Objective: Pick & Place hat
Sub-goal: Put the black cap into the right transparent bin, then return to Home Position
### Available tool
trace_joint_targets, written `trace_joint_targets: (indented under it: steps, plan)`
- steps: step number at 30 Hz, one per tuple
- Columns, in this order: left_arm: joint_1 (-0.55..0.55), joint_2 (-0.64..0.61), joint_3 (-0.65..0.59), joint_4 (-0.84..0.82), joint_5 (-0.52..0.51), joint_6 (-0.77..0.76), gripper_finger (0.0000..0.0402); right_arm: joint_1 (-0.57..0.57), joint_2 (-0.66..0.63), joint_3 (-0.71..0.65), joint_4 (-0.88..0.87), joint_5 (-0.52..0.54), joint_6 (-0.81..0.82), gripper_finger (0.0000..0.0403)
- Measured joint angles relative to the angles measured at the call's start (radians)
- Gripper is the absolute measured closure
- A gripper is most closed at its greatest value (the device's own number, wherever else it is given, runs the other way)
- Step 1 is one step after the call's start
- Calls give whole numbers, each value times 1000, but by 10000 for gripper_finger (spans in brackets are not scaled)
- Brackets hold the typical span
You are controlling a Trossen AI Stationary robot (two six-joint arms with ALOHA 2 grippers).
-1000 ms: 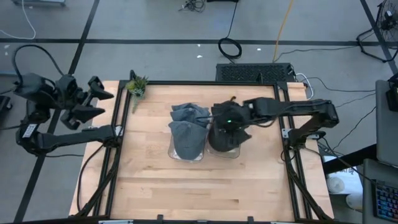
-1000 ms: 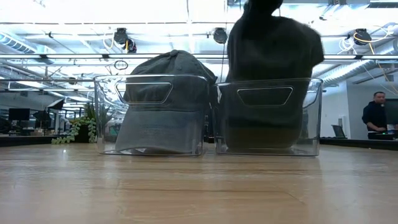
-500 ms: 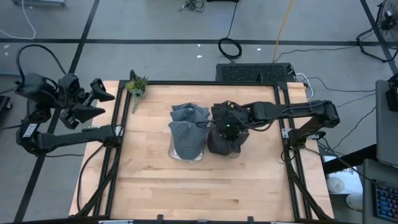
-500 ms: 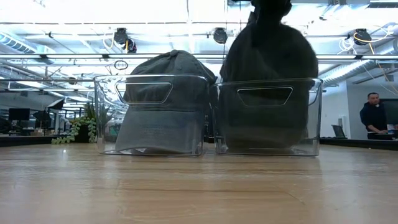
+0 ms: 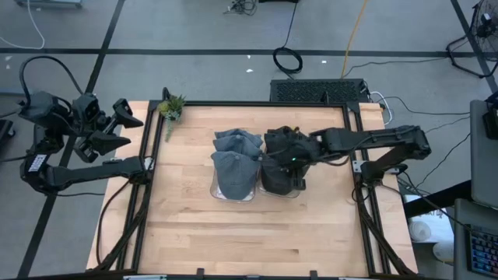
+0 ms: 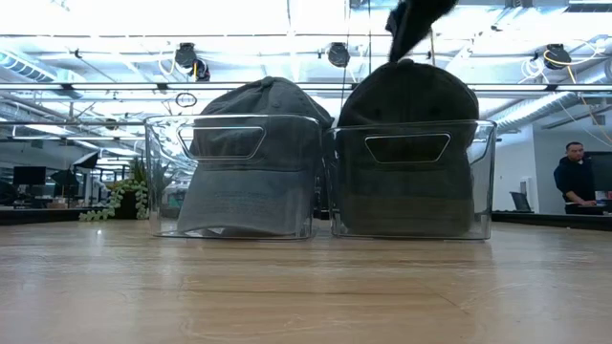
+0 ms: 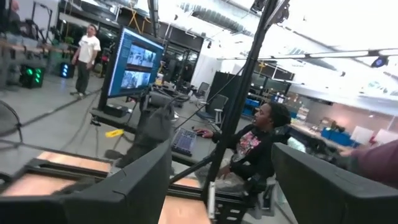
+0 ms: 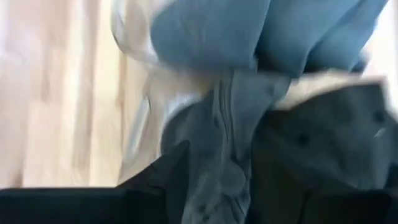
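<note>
Two clear bins stand side by side mid-table. The left bin (image 5: pixel 233 175) holds blue-grey hats (image 6: pixel 253 158). The right bin (image 6: pixel 413 180) holds the dark hat (image 6: pixel 409 143), whose crown rises above the rim and whose lower part rests inside. My right gripper (image 5: pixel 299 160) is over this bin, slanting down onto the hat's top (image 6: pixel 406 65), and is opening. In the right wrist view a narrow strip of grey cloth (image 8: pixel 219 149) runs between the fingers. My left gripper (image 5: pixel 118 124) waits open beyond the table's left edge. My right gripper is letting go of the cloth (image 8: pixel 221 168) at the dark hat's top. It comes from above, slanting in from the table's right. The hat sits upright in the right bin below the fingers; one layer or several, I cannot tell.
A small potted plant (image 5: pixel 172 106) stands at the table's far left corner. Bare wood lies in front of the bins toward the near edge (image 5: pixel 249 241). A black frame borders the table. People show in the room beyond the table (image 7: pixel 258 146).
The dark hat has come down from well above the rim and now sits in the right bin with only its crown above it. My right gripper has stayed at about the same height, shifted a little toward the table's right edge and tipped over.
</note>
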Motion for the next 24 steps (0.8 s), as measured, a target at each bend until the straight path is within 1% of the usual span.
trace_joint_targets:
  steps: [3, 6, 8, 10, 12, 16, 18, 21, 24]
  plan:
    - [0, 0, 0, -4, 0, 72, 118, 0, -57, 0, 66, 3, -20, 232]
    - [0, -20, -1, -55, 2, 175, 125, 0, -130, 0, 115, 5, -22, 221]
    - [0, -48, -4, -70, -17, 217, 128, 0, -183, -2, 134, 8, 10, 217]
    - [0, -89, -23, -100, -27, 257, 126, 5, -249, -38, 206, 31, 39, 215]
    - [0, -135, -54, -122, -32, 265, 122, 22, -325, -109, 293, 54, 44, 216]
    - [0, -244, -153, -140, -63, 233, 114, 53, -501, -299, 462, 87, 63, 221]
    - [0, -301, -205, -128, -69, 219, 110, 65, -588, -397, 532, 109, 88, 222]
    - [0, -384, -286, -108, -82, 235, 106, 80, -706, -540, 633, 108, 104, 219]
    - [0, -468, -373, -28, -80, 246, 106, 87, -810, -663, 714, 109, 105, 218]
